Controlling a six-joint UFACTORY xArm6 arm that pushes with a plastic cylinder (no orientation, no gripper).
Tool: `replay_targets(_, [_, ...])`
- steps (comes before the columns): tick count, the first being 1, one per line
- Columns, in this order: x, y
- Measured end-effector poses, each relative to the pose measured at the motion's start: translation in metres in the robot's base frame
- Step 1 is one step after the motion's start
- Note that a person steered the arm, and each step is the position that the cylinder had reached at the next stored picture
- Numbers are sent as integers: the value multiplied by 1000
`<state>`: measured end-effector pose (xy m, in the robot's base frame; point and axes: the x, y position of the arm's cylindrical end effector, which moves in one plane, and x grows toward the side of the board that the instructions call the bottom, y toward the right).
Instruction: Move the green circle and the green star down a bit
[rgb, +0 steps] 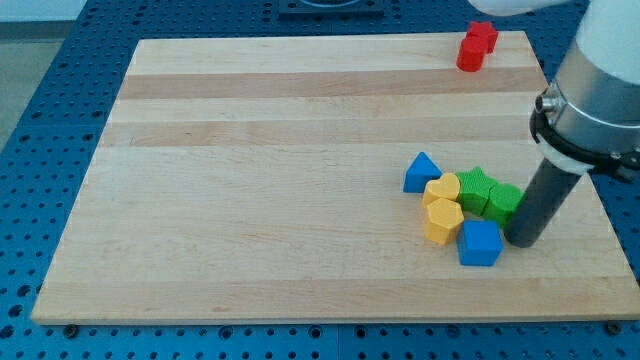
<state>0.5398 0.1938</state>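
While my tip (522, 241) rests on the wooden tabletop (270, 180) in the lower right of the frame, the green circle (503, 203) sits just to its left, touching or very nearly touching the dark rod. Left of that circle, and pressed against it, lies the green star (476, 187), so both green blocks are on the view's left side of my tip and slightly above it in the frame.

As an end effector, the rod is a plain straight pusher that has no jaws to open or close, and it has hold of nothing.

Against the star's left side sits a yellow heart-like block (441, 188), and below that a yellow hexagon-like block (442, 221), the two yellow pieces touching. A blue triangle (421, 172) lies at the upper left of the cluster, beside the upper yellow block. A blue block (480, 242), roughly square, lies at the cluster's bottom, just left of my tip and below the green circle.

Well apart, near the tabletop's upper right corner, sit two red blocks, a round one and a star touching behind it.
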Motion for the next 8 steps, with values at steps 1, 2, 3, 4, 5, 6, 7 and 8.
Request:
replay_targets(1, [-16,0])
replay_targets(2, [-35,0])
replay_targets(3, [-52,0])
replay_targets(4, [-68,0])
replay_targets(5, [-86,0])
replay_targets(6, [-107,-1])
replay_targets(7, [-124,-1])
replay_targets(8, [-138,-7])
